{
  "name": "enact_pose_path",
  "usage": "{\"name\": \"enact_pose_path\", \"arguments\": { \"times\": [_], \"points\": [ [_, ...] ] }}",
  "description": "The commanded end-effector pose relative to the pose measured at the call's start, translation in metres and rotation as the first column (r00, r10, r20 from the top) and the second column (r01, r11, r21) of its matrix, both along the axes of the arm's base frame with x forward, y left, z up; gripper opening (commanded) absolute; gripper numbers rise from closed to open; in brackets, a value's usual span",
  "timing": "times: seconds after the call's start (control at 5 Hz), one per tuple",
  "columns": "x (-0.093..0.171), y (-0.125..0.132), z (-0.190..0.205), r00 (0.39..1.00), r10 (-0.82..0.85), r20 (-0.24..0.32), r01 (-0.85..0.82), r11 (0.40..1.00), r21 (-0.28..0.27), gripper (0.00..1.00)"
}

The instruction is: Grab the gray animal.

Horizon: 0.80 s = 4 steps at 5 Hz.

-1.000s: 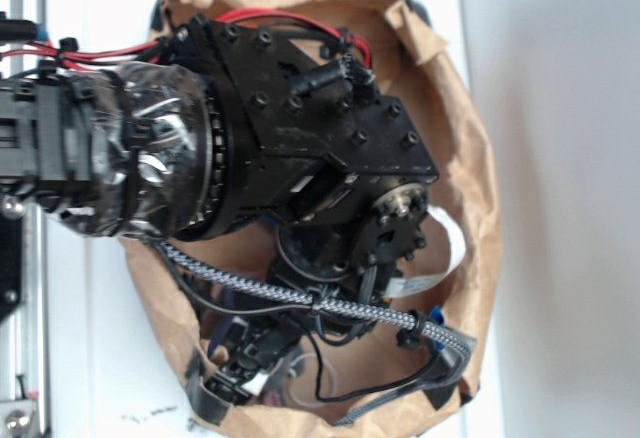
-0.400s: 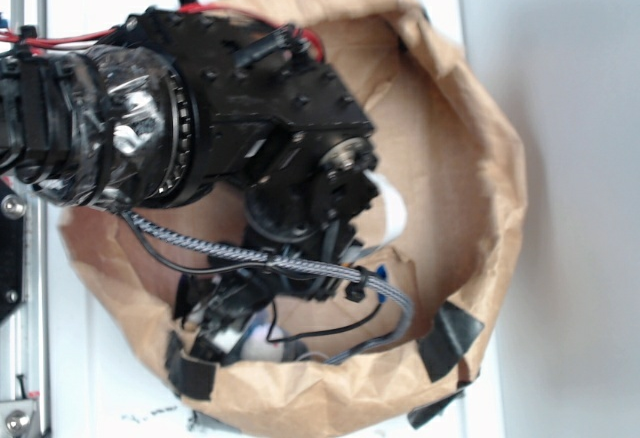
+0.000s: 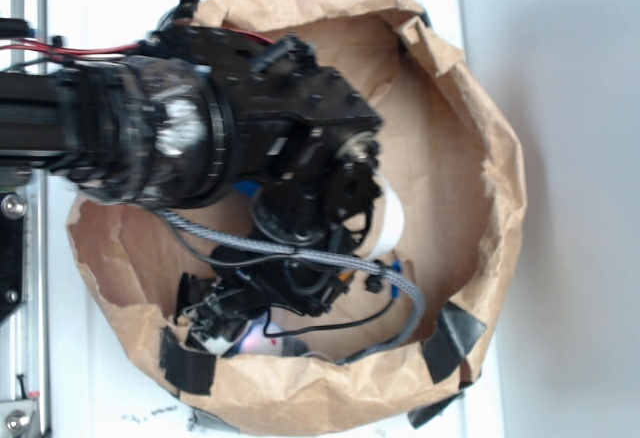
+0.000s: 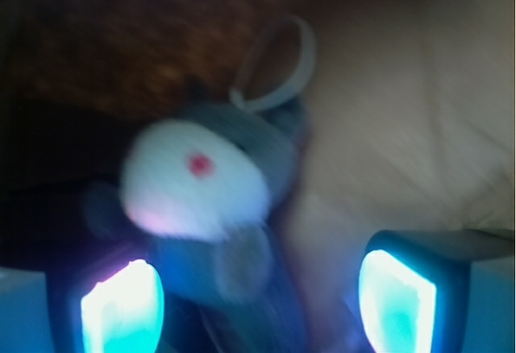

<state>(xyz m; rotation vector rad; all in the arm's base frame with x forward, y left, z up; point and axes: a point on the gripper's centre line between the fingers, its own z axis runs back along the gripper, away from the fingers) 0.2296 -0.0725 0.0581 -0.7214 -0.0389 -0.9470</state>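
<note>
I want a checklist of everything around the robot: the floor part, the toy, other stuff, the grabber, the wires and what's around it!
Surface: brown paper bag, rim rolled down, on a white table.
Job's things: gray animal, pale face with a red dot, lying between the end effector's fingers.
Clutter: white loop by the toy's head; black tape patches on the bag.
Grippers: end effector open, pads either side of the toy, not closed.
Cables: braided cable; red wires.
Surroundings: gray wall.

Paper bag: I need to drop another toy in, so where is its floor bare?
The paper bag has bare brown floor on the image-right side, between the arm and the wall. The lower left is crowded: the hand, cables and the gray animal sit there.
</note>
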Motion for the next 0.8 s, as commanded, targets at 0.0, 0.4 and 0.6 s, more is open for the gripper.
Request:
{"name": "enact_pose_path", "arguments": {
  "times": [0.0, 0.4, 0.6],
  "points": [
    [0.001, -0.014, 0.017, 0.996, -0.082, 0.036, 0.085, 0.992, -0.096, 1.00],
    [0.004, -0.017, -0.006, 1.000, -0.012, 0.000, 0.012, 0.999, -0.032, 1.00],
    [0.007, -0.018, -0.024, 0.994, 0.100, 0.040, -0.101, 0.995, 0.018, 1.00]
  ]
}}
